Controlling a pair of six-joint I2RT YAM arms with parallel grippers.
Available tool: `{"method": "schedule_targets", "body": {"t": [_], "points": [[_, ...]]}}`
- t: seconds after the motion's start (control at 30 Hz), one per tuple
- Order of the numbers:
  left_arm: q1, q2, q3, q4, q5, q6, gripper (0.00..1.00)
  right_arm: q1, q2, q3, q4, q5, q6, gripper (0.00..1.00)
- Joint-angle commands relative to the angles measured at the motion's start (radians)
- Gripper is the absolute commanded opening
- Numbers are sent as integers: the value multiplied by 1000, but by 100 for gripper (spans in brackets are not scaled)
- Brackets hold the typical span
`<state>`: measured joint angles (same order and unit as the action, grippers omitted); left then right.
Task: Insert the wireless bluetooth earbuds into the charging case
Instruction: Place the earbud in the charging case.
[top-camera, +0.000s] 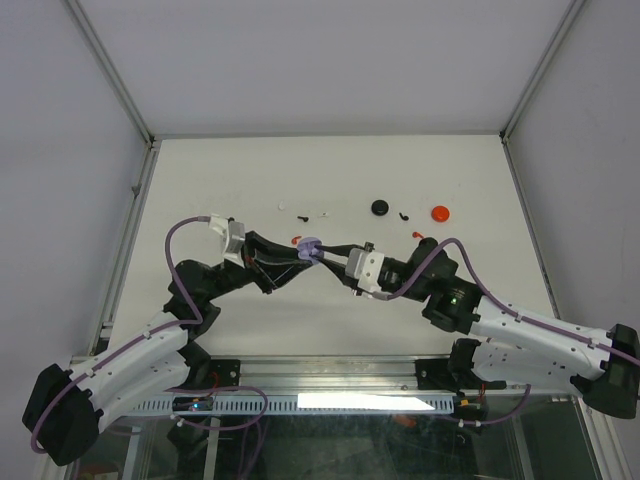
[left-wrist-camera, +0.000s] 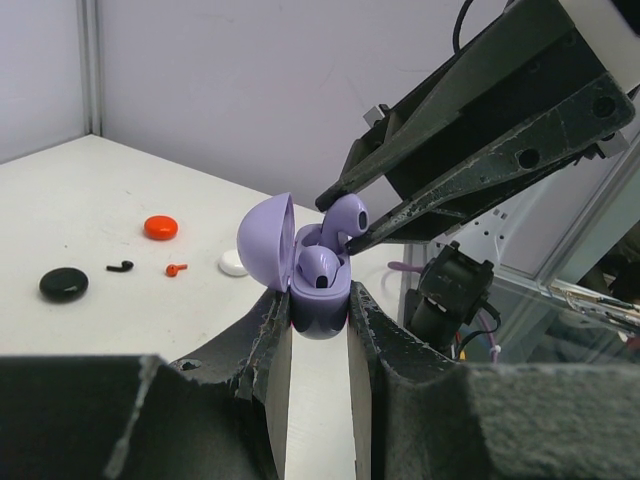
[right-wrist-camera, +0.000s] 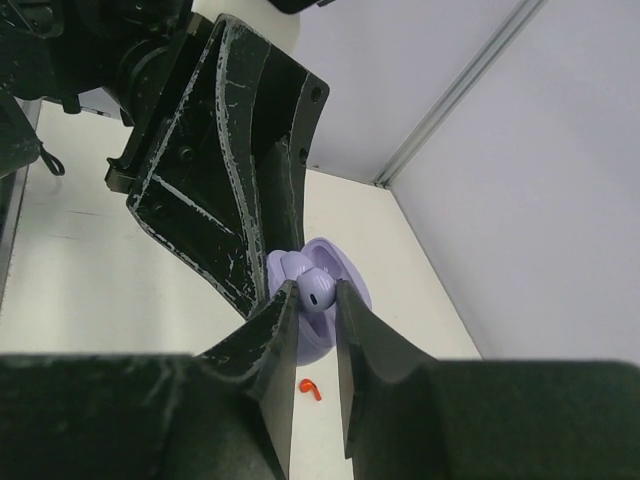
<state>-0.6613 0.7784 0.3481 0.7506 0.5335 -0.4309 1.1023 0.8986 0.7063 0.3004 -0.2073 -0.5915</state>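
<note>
On white table (top-camera: 230, 170) between grey walls (top-camera: 300, 60), earbuds (left-wrist-camera: 120, 266)

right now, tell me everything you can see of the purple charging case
The lavender charging case is glossy, rounded plastic, clamped upright in the left gripper. Its domed lid stands hinged open. One lavender earbud sits inside, and the right gripper is slightly open around a second earbud at the case's open mouth.

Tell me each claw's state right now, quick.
Left claw: shut on the open lavender charging case.
Right claw: slightly open around a lavender earbud at the case's opening.
</note>
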Motion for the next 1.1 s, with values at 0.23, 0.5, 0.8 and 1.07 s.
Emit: {"method": "schedule_targets", "body": {"t": [0.23, 0.5, 0.8, 1.07], "points": [[0, -11, 8, 83, -13, 43, 8, 10, 11, 31, -68, 18, 84, 37], [0, -27, -2, -5, -69, 110, 8, 10, -15, 53, -64, 98, 165, 55], [1, -35, -38, 10, -95, 156, 6, 10, -25, 16, 57, 222, 335, 72], [1, -40, -34, 9, -93, 172, 6, 10, 26, 16, 144, 284, 433, 77]]}}
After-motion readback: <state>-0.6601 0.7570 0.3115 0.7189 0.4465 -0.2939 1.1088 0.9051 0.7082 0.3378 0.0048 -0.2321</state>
